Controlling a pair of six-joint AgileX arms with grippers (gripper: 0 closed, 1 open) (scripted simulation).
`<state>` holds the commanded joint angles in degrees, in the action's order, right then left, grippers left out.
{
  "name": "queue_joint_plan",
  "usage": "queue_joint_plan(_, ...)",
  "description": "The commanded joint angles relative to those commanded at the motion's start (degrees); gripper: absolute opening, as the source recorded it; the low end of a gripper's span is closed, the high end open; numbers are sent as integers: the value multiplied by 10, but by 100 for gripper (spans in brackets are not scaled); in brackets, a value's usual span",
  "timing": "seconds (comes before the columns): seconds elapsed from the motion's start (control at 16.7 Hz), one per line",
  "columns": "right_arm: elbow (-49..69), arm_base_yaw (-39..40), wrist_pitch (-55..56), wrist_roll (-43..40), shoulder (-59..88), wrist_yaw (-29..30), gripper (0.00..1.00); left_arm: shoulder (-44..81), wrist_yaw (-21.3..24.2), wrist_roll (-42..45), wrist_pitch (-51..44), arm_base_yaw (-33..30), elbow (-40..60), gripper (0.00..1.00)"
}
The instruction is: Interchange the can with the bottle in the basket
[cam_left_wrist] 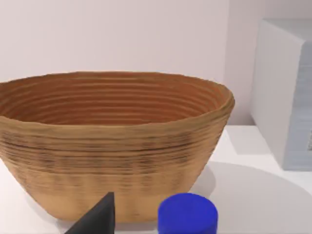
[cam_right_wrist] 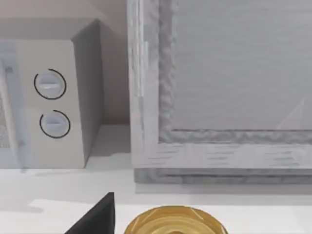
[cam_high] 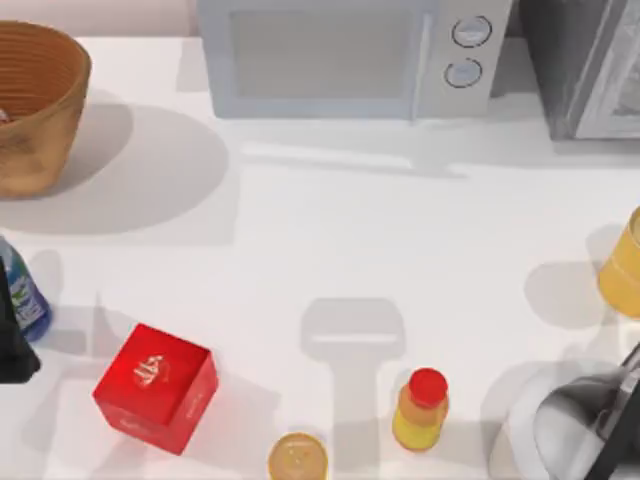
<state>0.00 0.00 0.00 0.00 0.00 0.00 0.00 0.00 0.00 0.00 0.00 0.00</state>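
Note:
The brown woven basket stands at the table's back left and looms large in the left wrist view. The blue-tinted bottle stands upright on the table at the left edge, in front of the basket. My left gripper sits just in front of the bottle, open. One dark finger shows beside the bottle's blue cap. The can is out of view; a pale sliver inside the basket at the picture's edge cannot be identified. My right gripper is parked at the front right, open.
A red box, a wider can with an amber top and a yellow-orange bottle with a red cap stand along the front. A yellow-orange cylinder with a gold top is at the right edge. A microwave lines the back.

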Motion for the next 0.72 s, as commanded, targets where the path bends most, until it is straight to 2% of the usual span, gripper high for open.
queue_joint_plan(0.36,0,0,0,0,0,0,100,53,1,1,-33,7,43,100)
queue_joint_plan(0.54,0,0,0,0,0,0,100,143,4,6,-87,16,129,100)
queue_joint_plan(0.72,0,0,0,0,0,0,100,265,10,14,-158,26,254,100)
